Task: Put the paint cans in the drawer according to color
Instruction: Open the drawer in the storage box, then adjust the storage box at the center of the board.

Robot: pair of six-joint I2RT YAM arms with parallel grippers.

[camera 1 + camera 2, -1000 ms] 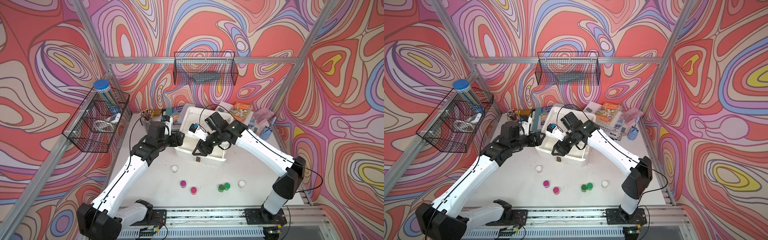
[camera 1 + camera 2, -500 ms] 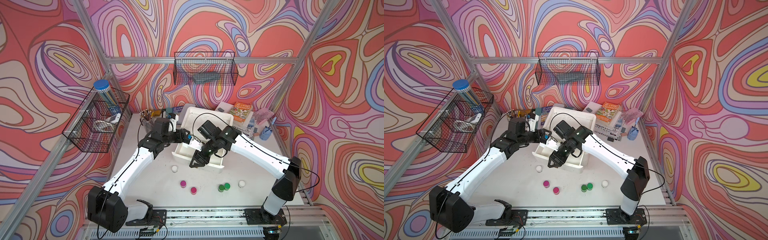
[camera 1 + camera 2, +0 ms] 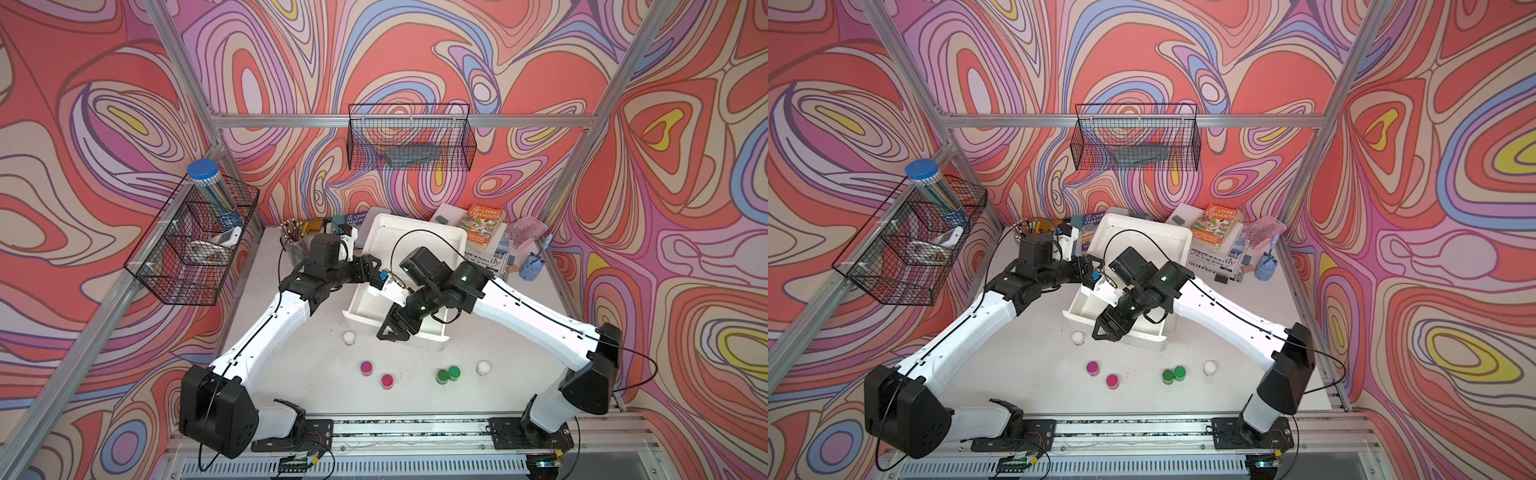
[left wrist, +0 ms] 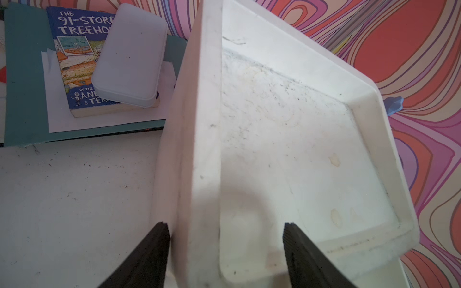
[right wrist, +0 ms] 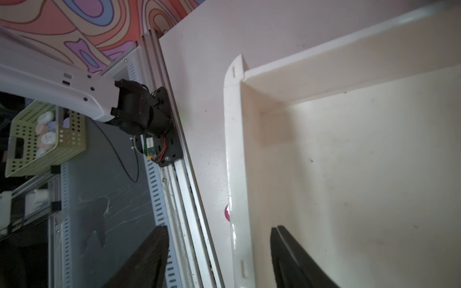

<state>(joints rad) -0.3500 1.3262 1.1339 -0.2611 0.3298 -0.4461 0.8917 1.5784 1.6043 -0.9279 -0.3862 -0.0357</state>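
Swirly pink walls, white desk (image 3: 299,374), six cans (image 3: 387,380) loose on it by one open drawer (image 3: 434,340), two white, two pink, two green, left tool (image 4: 223,225) spread astride box (image 4: 207,124) rim, right tool (image 5: 218,228) spread astride drawer front

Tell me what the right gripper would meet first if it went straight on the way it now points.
Probably the drawer's front panel: the right gripper points down along it, open jaws astride it. Past it lies the table; depth is unclear.
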